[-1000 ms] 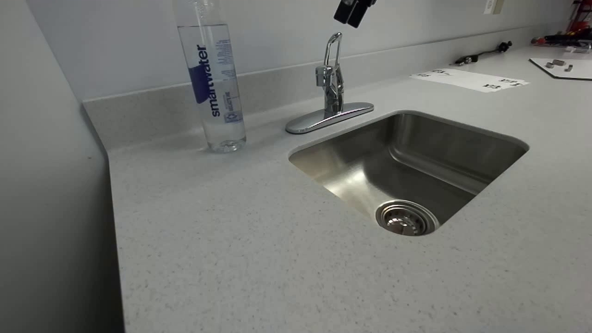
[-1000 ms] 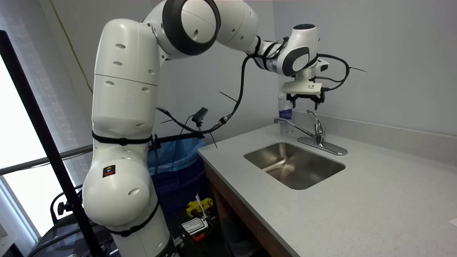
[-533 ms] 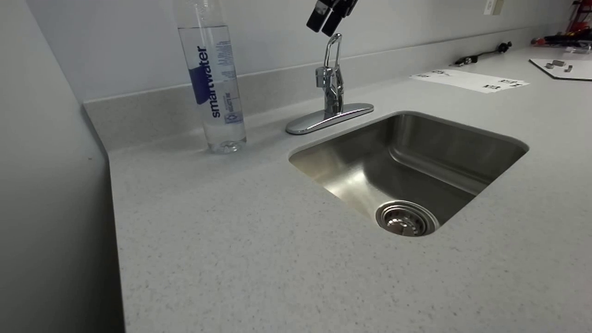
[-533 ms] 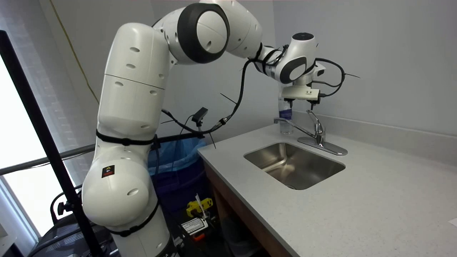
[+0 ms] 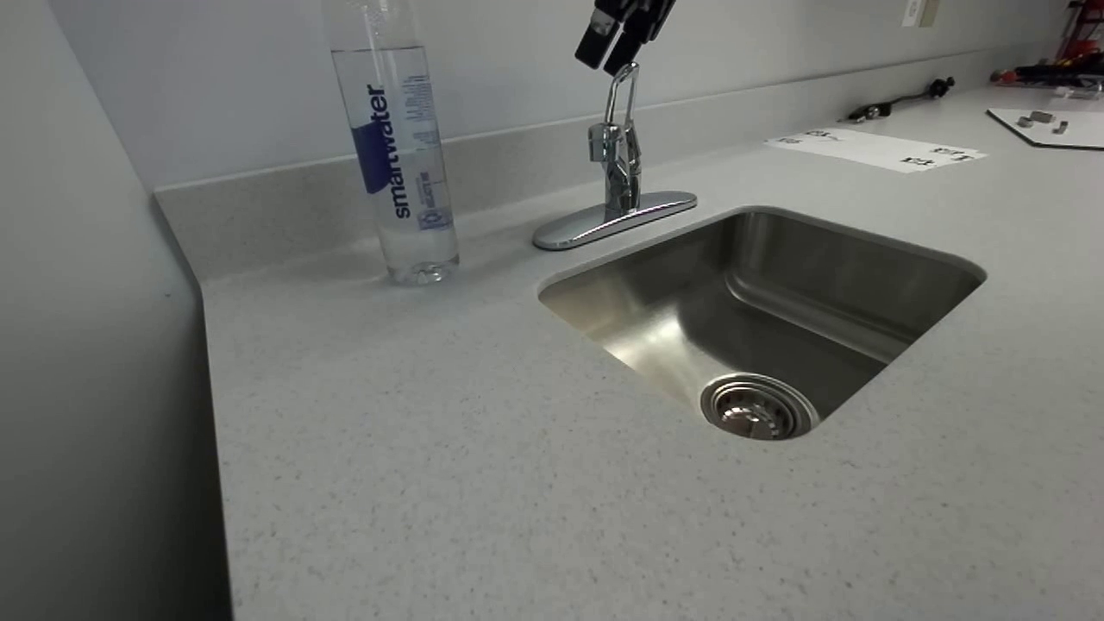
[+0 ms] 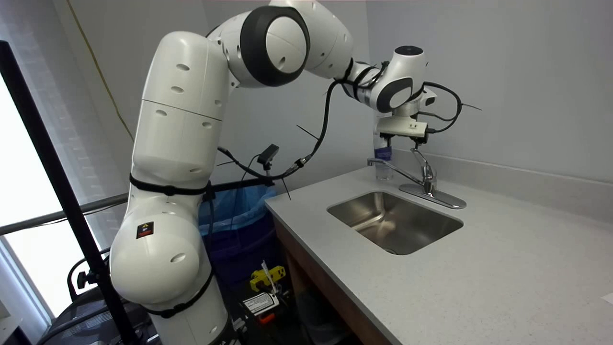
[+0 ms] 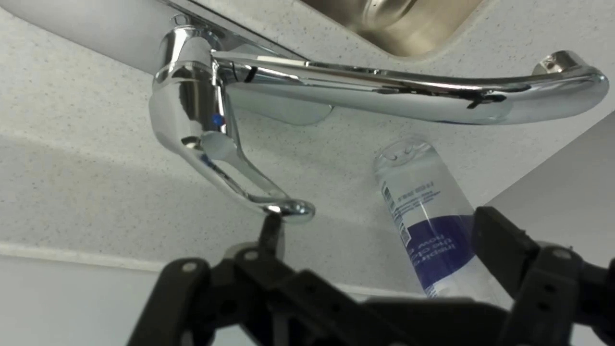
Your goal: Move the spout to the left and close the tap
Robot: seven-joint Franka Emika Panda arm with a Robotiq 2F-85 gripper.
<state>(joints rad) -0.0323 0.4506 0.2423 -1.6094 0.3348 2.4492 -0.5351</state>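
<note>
Across wrist view, spout (image 7: pixel 408 96) pointing right

Lab, by our reading — kitchen fittings included. We list: one white jointed robot arm (image 6: pixel 177 139); one small black camera (image 6: pixel 268 154); paper (image 5: pixel 871 149) bearing black printed marks, lying on the table (image 5: pixel 414 448); one bin (image 6: pixel 239 254) with blue liner (image 6: pixel 249 203). Set into that table — one steel sink (image 5: pixel 845 267); just beside it, one chrome tap (image 5: pixel 620 177).

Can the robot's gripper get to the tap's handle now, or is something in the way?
Looks like yes: the gripper is open, with one finger right by the handle's tip. I see nothing between them, though I can't tell if they touch.
</note>
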